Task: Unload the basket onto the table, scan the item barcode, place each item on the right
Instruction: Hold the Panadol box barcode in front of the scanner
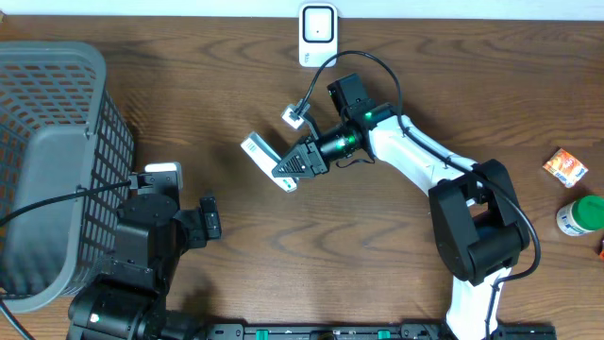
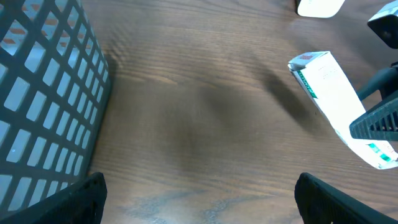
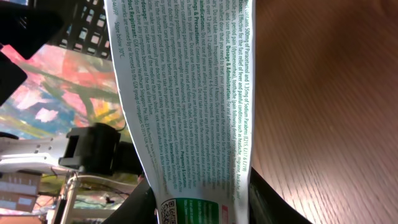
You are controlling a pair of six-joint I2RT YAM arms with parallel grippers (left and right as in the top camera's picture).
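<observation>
The item is a white box with green print (image 1: 260, 153), held tilted above the table near the centre. My right gripper (image 1: 294, 166) is shut on its near end. In the right wrist view the box (image 3: 186, 106) runs up from between the dark fingers (image 3: 273, 202), its small-print side facing the camera, and the right gripper (image 3: 200, 199) clamps both long edges. The white scanner (image 1: 318, 33) stands at the table's far edge, beyond the box. My left gripper (image 1: 209, 217) is open and empty beside the basket; in its own view the left gripper (image 2: 199, 199) sees the box (image 2: 329, 87) at the right.
A grey mesh basket (image 1: 57, 142) fills the left side, its wall close to the left arm (image 2: 43, 93). An orange packet (image 1: 564, 167) and a green-capped bottle (image 1: 580, 215) lie at the right edge. The right wrist camera's cable loops over the right arm.
</observation>
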